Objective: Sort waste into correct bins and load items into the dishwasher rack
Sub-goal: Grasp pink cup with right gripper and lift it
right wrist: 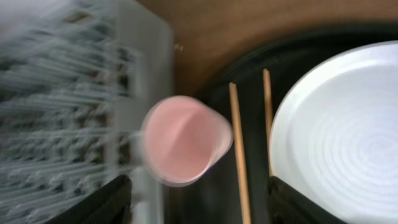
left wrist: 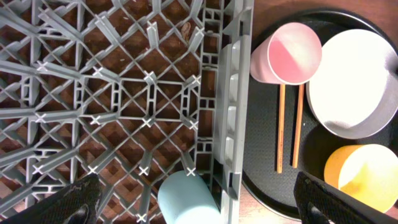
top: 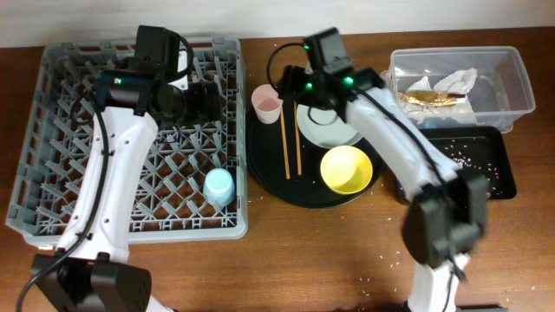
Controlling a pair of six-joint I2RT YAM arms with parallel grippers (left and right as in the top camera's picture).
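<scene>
From overhead: finds the pink cup (top: pixel 266 104) upright at the round black tray's (top: pixel 260 178) edge, just beside the dishwasher rack (top: pixel 52 130), with the right gripper (top: pixel 293 87) hovering near.

Left wrist: shows the left gripper (left wrist: pixel 205 202) spread wide and empty above the rack.

Right wrist: shows fingers (right wrist: pixel 106 202) apart, grasping nothing, cup ahead. Looks light, rigid and probably slick; best pinched across one rim wall.

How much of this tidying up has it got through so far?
Done: the light blue cup sits in the dishwasher rack; the napkin and wrapper lie in the clear tub. In hand: the open right gripper hangs by the pink cup, not gripping it. Left: that cup, the plate, the yellow bowl and the chopsticks, all on the round black tray.
</scene>
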